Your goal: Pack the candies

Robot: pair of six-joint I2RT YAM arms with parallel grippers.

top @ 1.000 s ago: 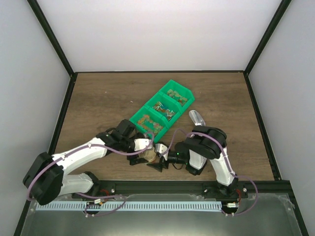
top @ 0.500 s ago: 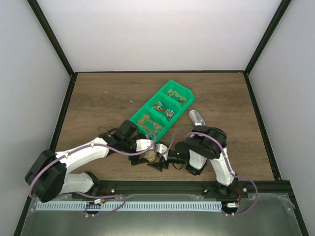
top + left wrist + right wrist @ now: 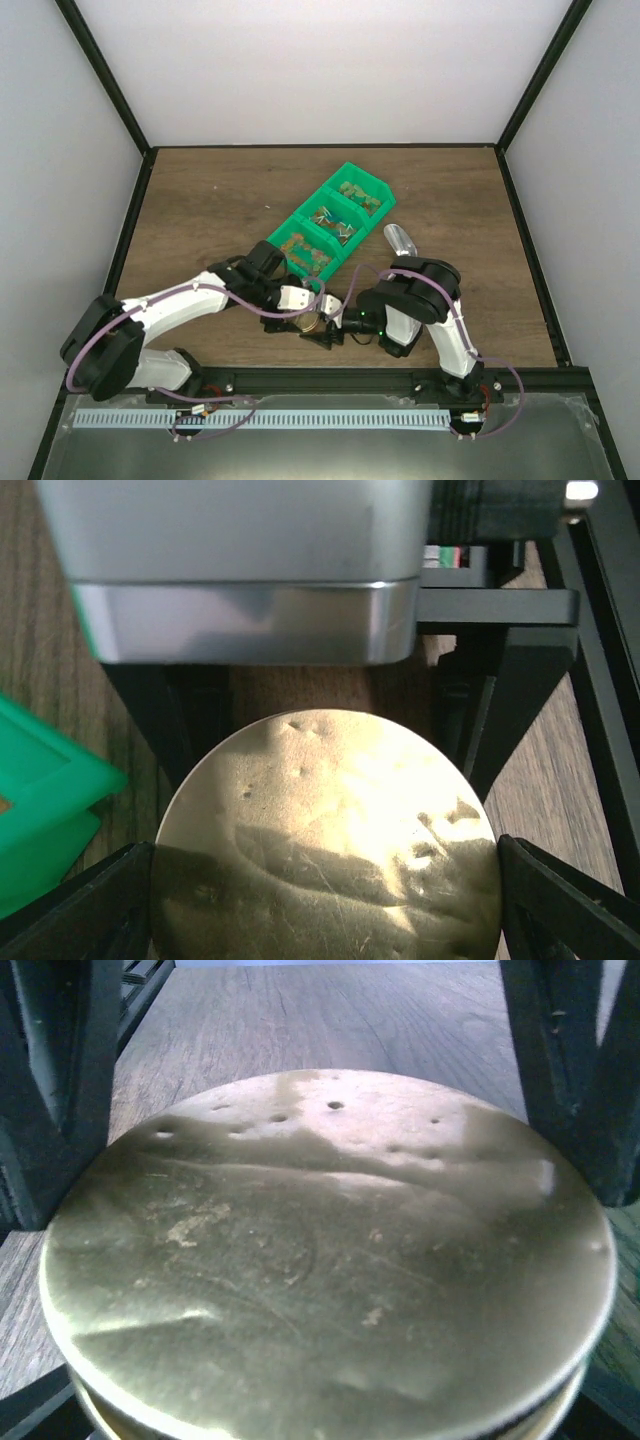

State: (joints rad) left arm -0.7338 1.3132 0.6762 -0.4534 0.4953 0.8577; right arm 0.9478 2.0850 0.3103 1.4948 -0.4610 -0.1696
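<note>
My left arm [image 3: 180, 300] has swung in a bit toward 2 o'clock since a second ago, and my left gripper [image 3: 323, 880] is clamped on the round gold tin [image 3: 325, 830], one finger on each side of its rim. My right gripper [image 3: 322, 332] straddles the tin from the opposite side, can't tell if it's actually squeezing. At about 12 o'clock from the tin the candies [image 3: 306, 250] sit in the compartments of the green tray [image 3: 313, 204], metal scoop [image 3: 400, 240] at its 4 o'clock.

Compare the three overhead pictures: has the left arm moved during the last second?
Yes. The left arm has swung right, its wrist nearer the green tray; the left end effector stays on the gold tin.
</note>
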